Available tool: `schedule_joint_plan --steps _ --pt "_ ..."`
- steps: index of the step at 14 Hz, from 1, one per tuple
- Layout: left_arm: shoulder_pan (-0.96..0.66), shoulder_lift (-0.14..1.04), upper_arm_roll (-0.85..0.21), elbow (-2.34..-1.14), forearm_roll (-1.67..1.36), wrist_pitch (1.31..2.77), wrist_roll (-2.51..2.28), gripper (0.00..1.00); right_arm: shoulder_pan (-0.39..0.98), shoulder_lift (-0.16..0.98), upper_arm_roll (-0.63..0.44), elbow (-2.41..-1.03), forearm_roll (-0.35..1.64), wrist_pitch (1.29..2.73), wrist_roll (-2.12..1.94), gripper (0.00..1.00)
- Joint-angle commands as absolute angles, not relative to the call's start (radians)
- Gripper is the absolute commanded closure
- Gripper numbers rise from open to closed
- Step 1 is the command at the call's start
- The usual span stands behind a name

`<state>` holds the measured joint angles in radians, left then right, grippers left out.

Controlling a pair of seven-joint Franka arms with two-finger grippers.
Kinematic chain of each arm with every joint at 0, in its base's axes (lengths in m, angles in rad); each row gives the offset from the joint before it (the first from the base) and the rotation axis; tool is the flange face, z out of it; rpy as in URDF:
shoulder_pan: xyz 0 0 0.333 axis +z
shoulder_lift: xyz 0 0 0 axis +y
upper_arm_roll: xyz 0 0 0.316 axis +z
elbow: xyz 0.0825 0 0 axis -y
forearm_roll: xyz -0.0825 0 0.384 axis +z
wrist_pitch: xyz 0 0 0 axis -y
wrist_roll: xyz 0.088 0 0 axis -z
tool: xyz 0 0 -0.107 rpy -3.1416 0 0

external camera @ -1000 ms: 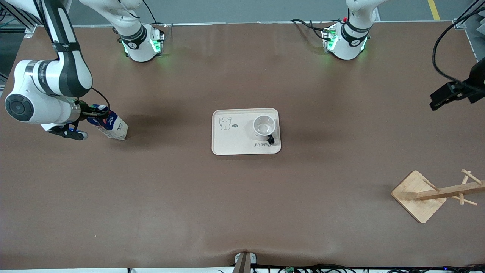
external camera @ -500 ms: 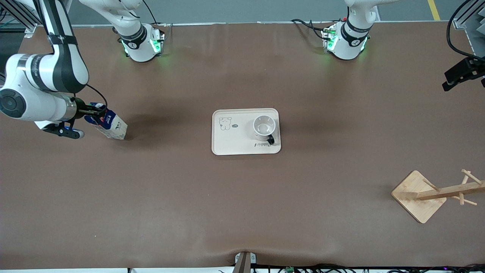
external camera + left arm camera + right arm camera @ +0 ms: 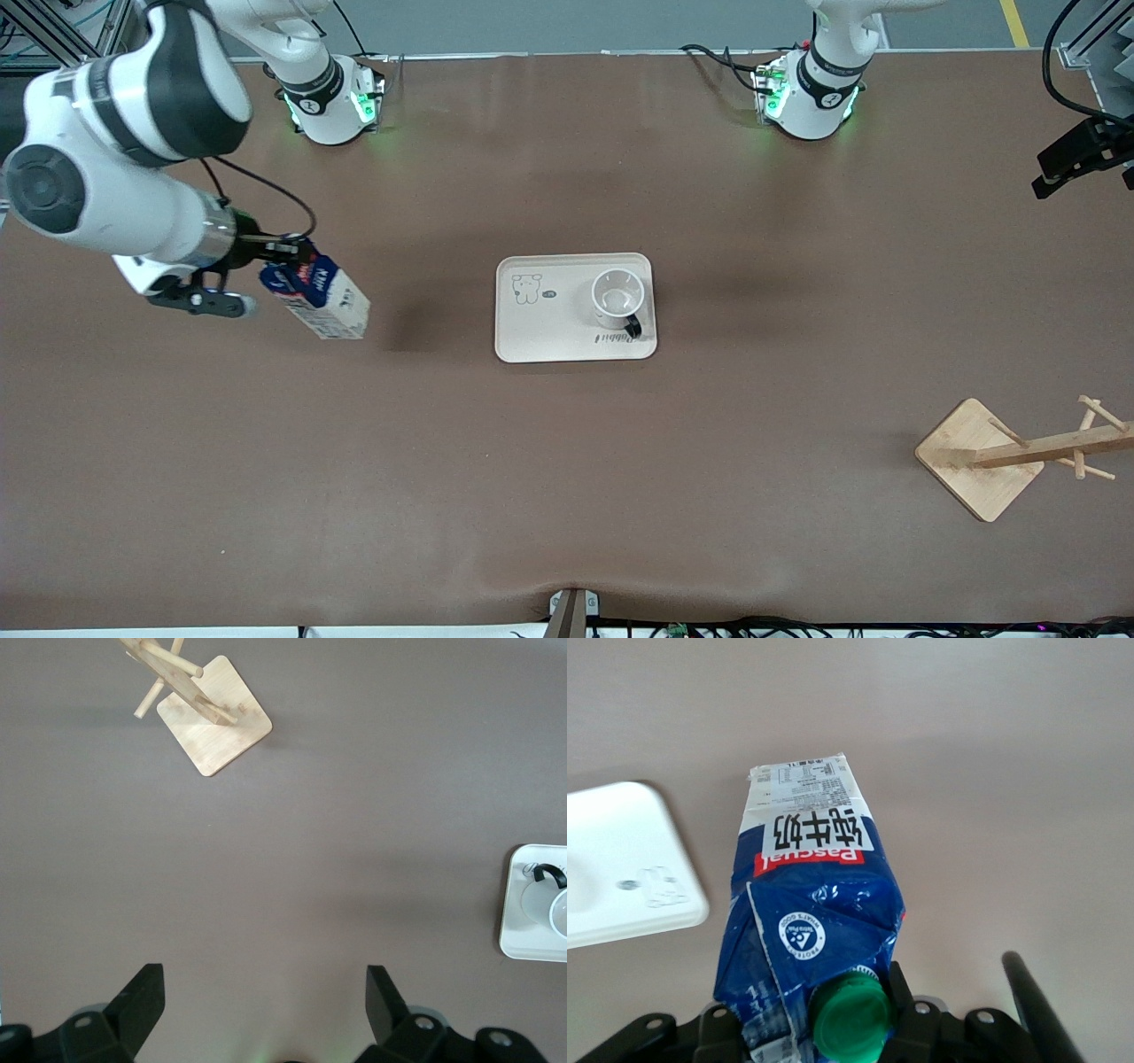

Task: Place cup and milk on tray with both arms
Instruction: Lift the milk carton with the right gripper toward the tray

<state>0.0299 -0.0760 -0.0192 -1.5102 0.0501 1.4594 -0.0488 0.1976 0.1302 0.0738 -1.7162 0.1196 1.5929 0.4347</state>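
Observation:
My right gripper (image 3: 282,257) is shut on the gabled top of the blue milk carton (image 3: 317,297), which hangs tilted in the air over the table between the right arm's end and the cream tray (image 3: 549,341). In the right wrist view the carton (image 3: 811,904) shows its green cap (image 3: 850,1014) by the fingers and a corner of the tray (image 3: 629,877). The white cup (image 3: 617,295) stands upright on the tray toward the left arm's end, black handle toward the front camera. My left gripper (image 3: 1076,159) is open and empty, high at the left arm's end; its view shows open fingers (image 3: 142,992).
A wooden mug rack with a square base (image 3: 979,458) lies toward the left arm's end, nearer to the front camera than the tray. It also shows in the left wrist view (image 3: 214,716). The arm bases (image 3: 328,106) stand along the table's back edge.
My right gripper has lifted the milk carton off the table and carried it toward the tray. My left gripper has drawn back toward the left arm's end of the table.

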Motion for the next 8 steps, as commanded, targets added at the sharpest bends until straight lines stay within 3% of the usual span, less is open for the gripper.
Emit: schedule_joint_plan --steps 1,4,8 --pt "0.02 -0.086 -0.009 -1.534 0.034 1.462 -0.048 0.0 0.325 0.262 0.063 -1.539 0.143 1.563 0.61 1.0" --pt "0.021 -0.078 -0.008 -1.532 0.035 1.466 -0.048 0.0 0.448 0.343 0.061 -1.464 0.134 1.563 0.701 1.0" --pt "0.031 -0.077 -0.005 -1.532 0.043 1.471 -0.046 0.0 0.509 0.394 0.061 -1.459 0.127 1.578 0.735 1.0"
